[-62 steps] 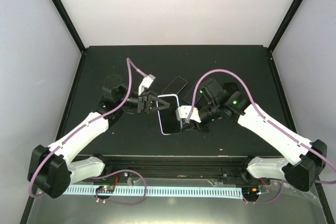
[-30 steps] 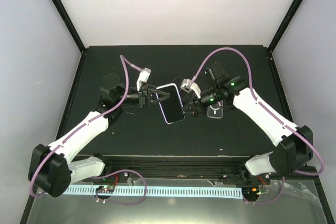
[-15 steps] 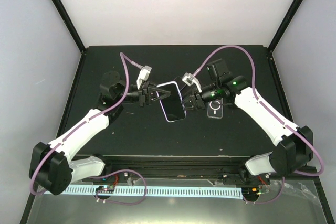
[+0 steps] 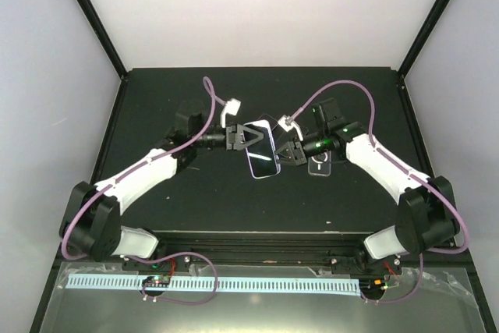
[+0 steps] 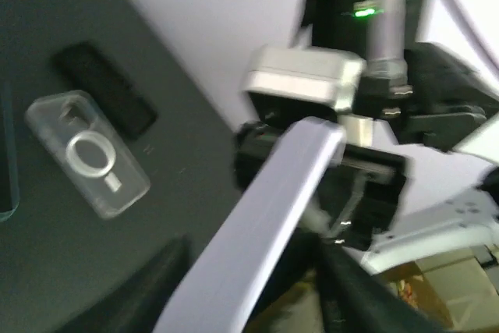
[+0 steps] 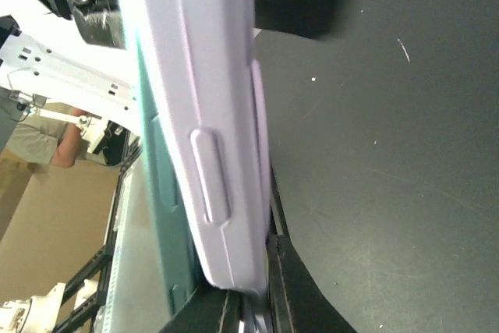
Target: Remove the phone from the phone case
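Top external: cased phone (image 4: pixel 263 157) pinched in right gripper, left gripper (image 4: pixel 251 139) opening

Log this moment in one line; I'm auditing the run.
left hand: opening around cased phone | right hand: shut on cased phone | extraction: not yet done | clear case: loose on table

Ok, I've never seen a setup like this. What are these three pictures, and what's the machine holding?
Two robot arms are bolted at the near edge of a black table. The overhead picture comes from a fixed camera above and behind them; the other two come from a camera on each wrist, looking along its own fingers. The left gripper is opening, and the right gripper pinches a phone in a lavender case, held up off the table. On the table lie a clear case with a ring and, beside it, a dark flat object.
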